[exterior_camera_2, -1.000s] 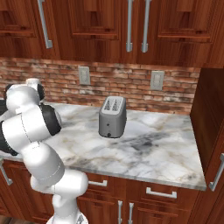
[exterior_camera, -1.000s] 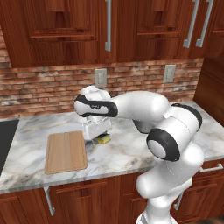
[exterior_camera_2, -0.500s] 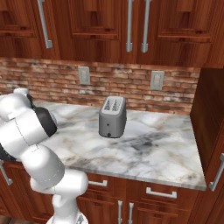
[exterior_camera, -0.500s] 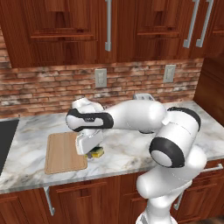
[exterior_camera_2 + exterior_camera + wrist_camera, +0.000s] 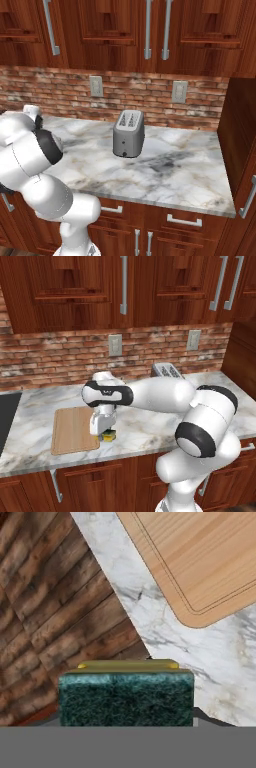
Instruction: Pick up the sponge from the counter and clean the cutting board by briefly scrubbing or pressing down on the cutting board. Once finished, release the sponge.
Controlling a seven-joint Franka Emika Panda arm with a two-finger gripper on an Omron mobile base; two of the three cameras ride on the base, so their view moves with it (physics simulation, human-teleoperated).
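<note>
Moved: tool (image 5: 106,432) carried the sponge (image 5: 109,434) left and nearer, clamped in its jaws, low beside the cutting board (image 5: 73,430) right edge. Pending: shift over board, press.

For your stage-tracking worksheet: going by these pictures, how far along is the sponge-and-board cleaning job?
Done: the sponge seems picked up; it sits close under the gripper at the wrist camera's bottom edge, green side showing, though the finger contact is hidden. In hand: carrying it beside the cutting board's right edge, above the counter. Left: pressing or scrubbing on the board, then releasing the sponge.
</note>
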